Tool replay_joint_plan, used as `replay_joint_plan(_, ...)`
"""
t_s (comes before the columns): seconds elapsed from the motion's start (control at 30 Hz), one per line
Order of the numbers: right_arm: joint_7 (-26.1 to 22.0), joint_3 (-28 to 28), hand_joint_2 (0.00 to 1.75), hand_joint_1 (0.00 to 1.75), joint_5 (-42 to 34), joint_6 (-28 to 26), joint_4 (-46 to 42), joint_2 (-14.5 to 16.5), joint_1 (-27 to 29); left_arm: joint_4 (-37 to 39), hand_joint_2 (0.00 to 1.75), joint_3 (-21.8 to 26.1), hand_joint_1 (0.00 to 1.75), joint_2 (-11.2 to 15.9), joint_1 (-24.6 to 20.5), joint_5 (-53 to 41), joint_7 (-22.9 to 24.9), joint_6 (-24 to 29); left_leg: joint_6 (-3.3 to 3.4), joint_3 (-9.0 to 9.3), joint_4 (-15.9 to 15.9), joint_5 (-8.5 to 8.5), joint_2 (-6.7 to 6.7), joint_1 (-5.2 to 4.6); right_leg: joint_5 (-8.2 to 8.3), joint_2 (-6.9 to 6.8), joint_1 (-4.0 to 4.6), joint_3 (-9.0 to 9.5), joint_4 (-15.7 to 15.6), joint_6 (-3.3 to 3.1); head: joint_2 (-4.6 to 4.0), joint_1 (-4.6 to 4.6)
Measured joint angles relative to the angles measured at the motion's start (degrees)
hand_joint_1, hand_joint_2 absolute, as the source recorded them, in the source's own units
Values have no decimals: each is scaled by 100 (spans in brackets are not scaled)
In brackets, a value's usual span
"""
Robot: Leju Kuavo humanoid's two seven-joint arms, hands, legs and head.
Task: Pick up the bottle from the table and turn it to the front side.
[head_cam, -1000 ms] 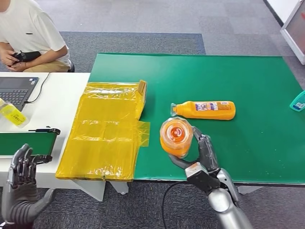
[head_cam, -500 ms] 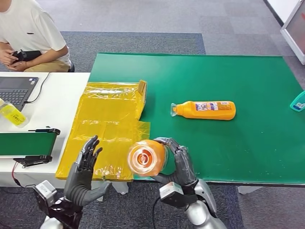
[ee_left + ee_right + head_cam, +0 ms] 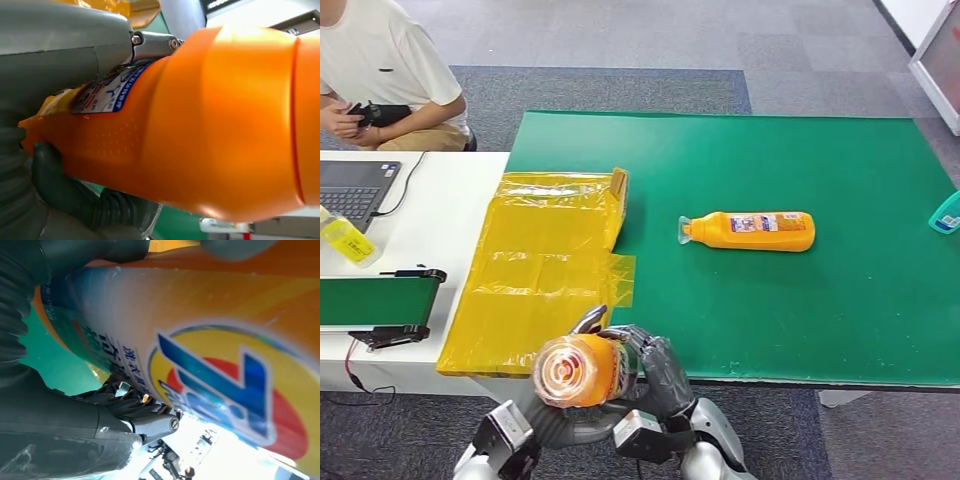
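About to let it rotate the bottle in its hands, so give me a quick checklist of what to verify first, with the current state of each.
1. Right hand grips the held bottle: ok.
2. Left hand touches the same bottle: ok; its fingers wrap under it.
3. Bottle lifted off the green table: ok.
4. Front label faces the head camera: not ok, the bottle's end does.
5. Second bottle lies apart from the hands: ok.
6. Firmness of grip: cannot tell.

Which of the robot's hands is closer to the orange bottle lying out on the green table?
Right. The right hand is nearer the lying bottle; the left hand sits farther toward the yellow bag's side. Both grip the other bottle off the table's near edge.
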Motion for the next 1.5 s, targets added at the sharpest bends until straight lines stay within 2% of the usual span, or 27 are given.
replay_joint_plan(0.13, -14, 25, 175, 175, 7, -35, 276, 38, -13, -3, 175, -219, 0, 72, -59, -408, 52, 238, 0, 0, 0, 0, 0, 0, 0, 1, 0, 0, 0, 0, 0, -1)
replay_joint_plan(0.4, -36, 69, 175, 175, -20, -10, 562, 83, -11, -32, 175, -387, 0, 199, -86, -543, 66, 308, 0, 1, 0, 0, 1, 0, 0, 1, 0, -1, 0, -1, 0, -1)
replay_joint_plan(0.77, 52, 188, 175, 175, 461, -516, 1011, 115, -35, -103, 175, -501, 1, 328, -92, -925, 155, 694, 0, 1, 0, 0, 1, 0, -1, 1, 0, -1, 0, -1, 0, 0)
replay_joint_plan(0.9, 127, 230, 175, 175, 620, -691, 1026, 111, -50, -102, 175, -501, 173, 342, -86, -873, 274, 736, 0, 1, 0, 0, 1, 0, -1, 1, 0, -1, 0, -1, 0, 0)
replay_joint_plan(1.37, 319, 329, 175, 175, 870, -866, 831, 61, -60, -98, 175, -455, 175, 327, -13, -274, 209, 843, 0, 1, 0, 0, 1, 0, 0, 1, 0, 0, 0, -1, 0, 0)
replay_joint_plan(1.4, 324, 334, 175, 166, 869, -863, 813, 56, -56, -98, 175, -454, 175, 321, -16, -265, 208, 842, 0, 1, 0, 0, 1, 0, 0, 1, 0, 0, 0, -1, 0, 0)
replay_joint_plan(1.43, 328, 338, 175, 129, 868, -861, 801, 54, -53, -98, 175, -453, 175, 316, -17, -260, 207, 842, 0, 1, 0, 0, 1, 0, 0, 1, 0, 0, 0, -1, 0, 0)
replay_joint_plan(1.5, 329, 341, 175, 42, 846, -858, 783, 49, -48, -99, 175, -453, 175, 310, -19, -252, 204, 843, 0, 1, 0, 0, 1, 0, 0, 1, 0, 0, 0, -1, 0, 1)
